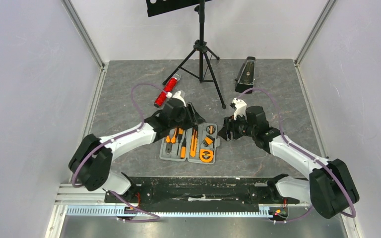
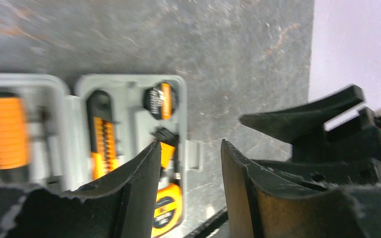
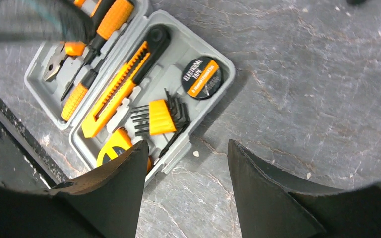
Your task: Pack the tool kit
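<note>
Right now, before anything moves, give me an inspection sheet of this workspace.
Surface: grey marbled table.
Job's things: grey case lies open; screwdrivers, pliers, knife, hex keys, tape roll and tape measure sit in its recesses.
Clutter: red glittery cylinder, metronome and music-stand tripod at the far side.
Grippers: left gripper open, empty, above the case's far edge; right gripper open, empty, beside the case's right edge.
Cables: a purple cable loops above each arm.
Surroundings: white walls on three sides.
</note>
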You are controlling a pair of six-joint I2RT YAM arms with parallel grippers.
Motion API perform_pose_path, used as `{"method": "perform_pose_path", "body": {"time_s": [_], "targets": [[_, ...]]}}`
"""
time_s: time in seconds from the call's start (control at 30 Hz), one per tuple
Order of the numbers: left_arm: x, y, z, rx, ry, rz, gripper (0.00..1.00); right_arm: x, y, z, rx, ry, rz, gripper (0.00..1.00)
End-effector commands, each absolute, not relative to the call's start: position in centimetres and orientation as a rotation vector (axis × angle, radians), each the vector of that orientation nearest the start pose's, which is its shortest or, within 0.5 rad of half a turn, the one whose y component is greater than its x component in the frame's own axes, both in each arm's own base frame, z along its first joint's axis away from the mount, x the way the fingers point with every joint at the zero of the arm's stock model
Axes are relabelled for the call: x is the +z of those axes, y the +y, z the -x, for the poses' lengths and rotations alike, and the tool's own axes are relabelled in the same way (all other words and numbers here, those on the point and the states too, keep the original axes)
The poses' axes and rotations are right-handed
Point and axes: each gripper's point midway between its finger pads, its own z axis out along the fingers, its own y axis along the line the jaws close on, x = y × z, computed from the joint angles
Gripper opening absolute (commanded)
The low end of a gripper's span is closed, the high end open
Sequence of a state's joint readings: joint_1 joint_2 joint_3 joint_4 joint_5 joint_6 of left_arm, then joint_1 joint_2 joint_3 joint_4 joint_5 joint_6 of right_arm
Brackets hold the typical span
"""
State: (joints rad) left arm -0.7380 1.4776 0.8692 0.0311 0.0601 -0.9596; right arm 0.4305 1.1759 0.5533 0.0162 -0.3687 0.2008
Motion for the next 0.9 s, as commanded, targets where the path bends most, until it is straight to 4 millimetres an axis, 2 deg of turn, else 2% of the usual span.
{"method": "perform_pose_path", "body": {"time_s": [0.0,0.07,0.17,0.27,0.33,0.4,0.6,0.73,0.87], "targets": [[15.0,-25.7,-30.6,-0.814,2.288,0.079,0.57,13.6,21.9,-27.2,0.681,2.029,0.765,0.63],[15.8,-22.3,-31.7,-0.731,2.292,0.064,0.6,13.9,22.8,-27.3,0.631,2.019,0.888,0.63],[17.4,-16.4,-33.3,-0.551,2.282,0.053,0.64,12.9,23.8,-27.4,0.588,2.074,1.023,0.63],[19.1,-11.7,-34.2,-0.402,2.237,0.06,0.65,11.3,24.7,-27.5,0.53,2.163,1.115,0.61],[20.0,-9.4,-34.5,-0.264,2.196,0.065,0.66,10.5,25.4,-27.4,0.485,2.213,1.16,0.59],[20.4,-8.5,-34.4,-0.216,2.151,0.074,0.66,9.6,26.1,-27.2,0.469,2.258,1.191,0.57],[19.3,-7.1,-33.8,-0.134,2.144,0.066,0.66,7.5,27.4,-26.8,0.442,2.359,1.201,0.52],[19.8,-6.4,-33.8,-0.088,2.132,0.064,0.65,6.5,28.0,-25.9,0.447,2.4,1.221,0.54],[19.5,-6.3,-33.8,-0.075,2.14,0.058,0.65,6.4,28.4,-25.2,0.441,2.393,1.289,0.59]]}}
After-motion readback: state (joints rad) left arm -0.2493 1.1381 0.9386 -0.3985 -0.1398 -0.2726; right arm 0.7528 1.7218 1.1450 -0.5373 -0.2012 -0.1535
